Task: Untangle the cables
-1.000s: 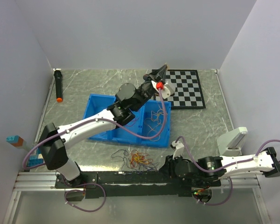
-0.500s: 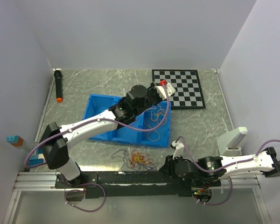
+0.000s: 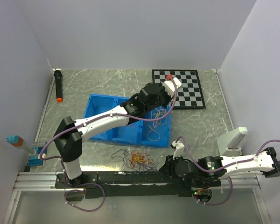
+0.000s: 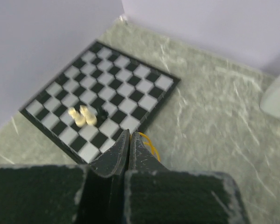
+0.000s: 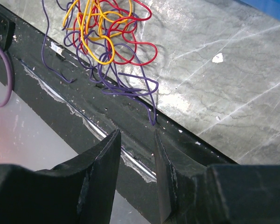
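A small tangle of red, yellow-orange and dark cables (image 3: 137, 158) lies on the table near the front rail; it fills the top of the right wrist view (image 5: 105, 35). Loose yellow-orange cables (image 3: 155, 122) lie in the right compartment of the blue bin (image 3: 95, 100). My left gripper (image 3: 167, 97) reaches over the bin's far right corner by the chessboard. In its wrist view the left gripper (image 4: 129, 135) is shut on a yellow-orange cable (image 4: 151, 147). My right gripper (image 5: 136, 135) is open and empty over the front rail, just right of the tangle.
A chessboard (image 3: 182, 88) lies at the back right, with small white pieces (image 4: 81, 115) on it. A black marker with an orange tip (image 3: 59, 86) lies at the back left. A white object (image 3: 232, 140) stands at the right. Toy blocks (image 3: 15, 140) sit at the left edge.
My left arm has swung right and down to the bin's far right corner, still shut. The right arm has not moved.
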You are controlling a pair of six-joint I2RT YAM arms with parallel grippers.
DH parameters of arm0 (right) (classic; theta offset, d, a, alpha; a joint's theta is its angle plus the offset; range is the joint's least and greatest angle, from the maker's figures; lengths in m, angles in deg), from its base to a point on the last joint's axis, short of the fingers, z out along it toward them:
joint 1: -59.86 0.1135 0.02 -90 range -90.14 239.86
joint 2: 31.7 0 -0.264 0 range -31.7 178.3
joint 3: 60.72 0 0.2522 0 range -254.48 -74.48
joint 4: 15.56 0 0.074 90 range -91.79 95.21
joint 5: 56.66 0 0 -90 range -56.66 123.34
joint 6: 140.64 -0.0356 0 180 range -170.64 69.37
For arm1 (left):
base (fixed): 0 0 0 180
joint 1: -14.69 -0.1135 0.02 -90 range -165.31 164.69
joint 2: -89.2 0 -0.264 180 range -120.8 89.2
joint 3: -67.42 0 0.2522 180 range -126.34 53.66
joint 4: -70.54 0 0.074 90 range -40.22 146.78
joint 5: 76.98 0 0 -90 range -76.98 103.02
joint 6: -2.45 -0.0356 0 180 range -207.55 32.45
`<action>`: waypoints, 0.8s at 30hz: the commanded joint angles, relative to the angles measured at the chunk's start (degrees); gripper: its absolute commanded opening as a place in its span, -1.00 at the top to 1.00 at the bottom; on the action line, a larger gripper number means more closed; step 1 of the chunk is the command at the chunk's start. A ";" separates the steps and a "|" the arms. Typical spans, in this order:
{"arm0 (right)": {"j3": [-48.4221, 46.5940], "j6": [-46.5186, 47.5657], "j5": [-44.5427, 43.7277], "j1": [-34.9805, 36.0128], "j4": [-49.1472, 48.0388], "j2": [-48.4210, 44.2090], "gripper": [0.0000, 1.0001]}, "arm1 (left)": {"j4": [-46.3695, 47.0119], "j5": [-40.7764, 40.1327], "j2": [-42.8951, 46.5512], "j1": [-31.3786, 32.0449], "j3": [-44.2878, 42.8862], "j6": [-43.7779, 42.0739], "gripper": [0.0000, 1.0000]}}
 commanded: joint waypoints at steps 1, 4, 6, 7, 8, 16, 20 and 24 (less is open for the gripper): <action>0.27 -0.85 -1.29 0.46 0.40 -1.50 0.16 | 0.26 -1.66 2.85 0.64 6.01 4.70 0.98; 0.36 -0.76 -1.21 0.46 0.32 -1.76 0.16 | 2.19 -4.38 4.26 0.73 10.58 3.92 0.98; 0.19 -0.67 -1.21 0.46 0.23 -1.50 0.16 | 3.51 -5.97 4.09 0.64 12.17 3.57 0.98; 0.27 -0.76 -1.29 0.55 0.23 -1.33 0.16 | 4.04 -6.06 3.91 0.56 12.61 3.04 0.98; 0.18 -0.84 -1.29 0.55 0.31 -1.24 0.16 | 5.09 -6.49 3.39 0.55 12.88 2.77 0.98; 0.36 -1.64 -1.65 0.55 1.20 -2.20 0.16 | 3.87 -8.69 0.13 -0.94 10.94 2.95 0.98; 0.18 -1.55 -1.65 0.46 1.37 -2.12 0.16 | 3.69 -7.47 0.04 -0.85 11.83 1.81 0.61; 0.27 -1.20 -1.56 0.46 1.02 -2.03 0.17 | 2.73 -6.15 2.58 -0.85 13.23 -0.74 0.09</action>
